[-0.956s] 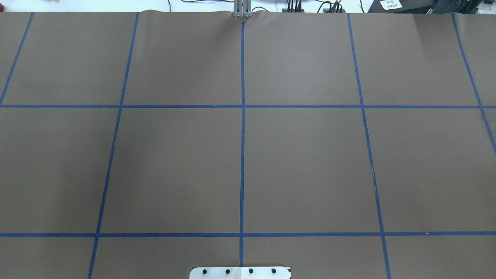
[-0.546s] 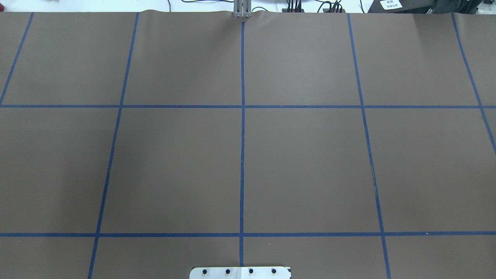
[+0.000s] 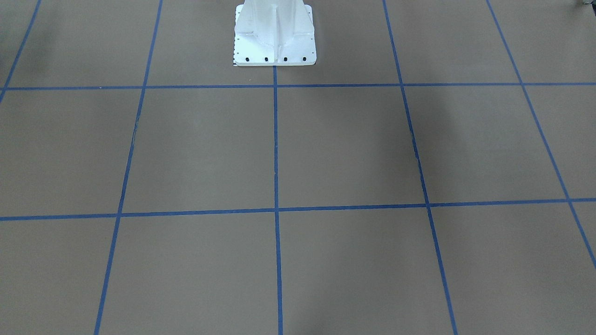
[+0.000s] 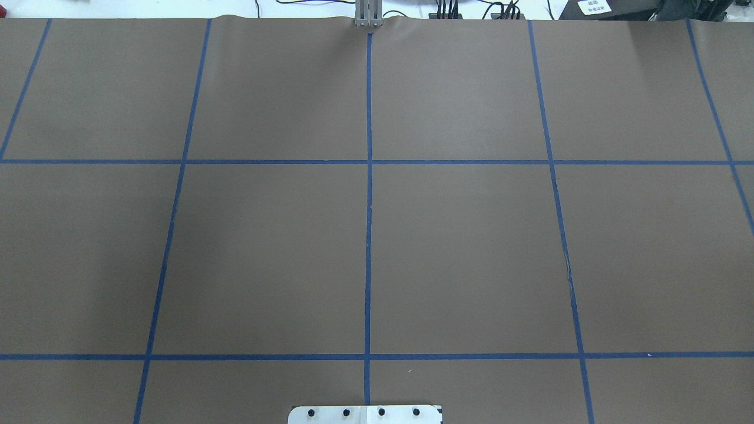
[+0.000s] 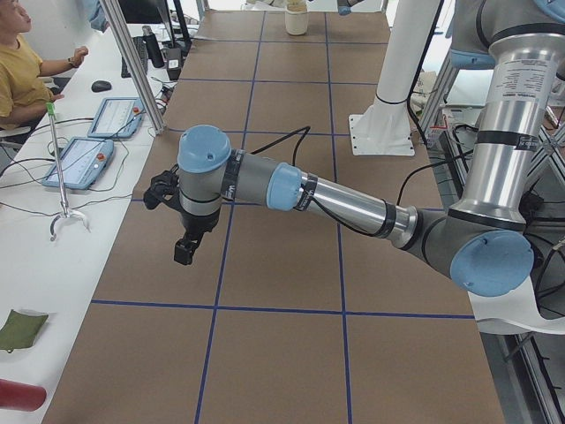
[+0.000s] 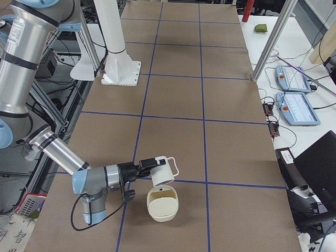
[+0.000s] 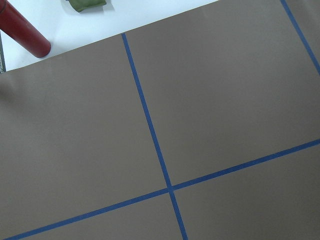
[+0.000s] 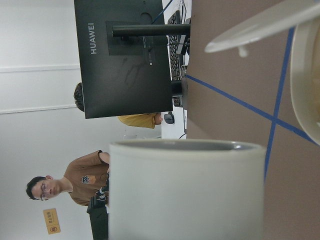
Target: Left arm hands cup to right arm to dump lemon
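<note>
1. The right arm [image 6: 58, 152] reaches low over the brown worktop [image 4: 471, 247], near its right-hand end.
2. The cup [image 6: 163, 173] is at the tip of the right claw [image 6: 151, 164], off the worktop, with its squarish handle turned away from the arm. The claw is clenched on it.
3. In the right wrist view the cup fills the lower frame. It is tipped on its side, and its rim and greyish inside point along the worktop. No lettering on it can be read.
4. A cream vessel [image 6: 160, 214] stands on the worktop just beside the cup, on the near side. It holds a pale yellowish patch, and I cannot tell whether that is the lemon.
5. The left arm [image 5: 344, 205] stretches out over the worktop with the left claw [image 5: 184, 252] hanging above it. Whether that claw is released or clenched cannot be told.
6. A black monitor [image 8: 125, 65] beyond the worktop reads "HUAWEI" on its back.
7. The small sign [image 8: 51, 221] on the wall and the white label [image 4: 592, 6] are too small to read.
</note>
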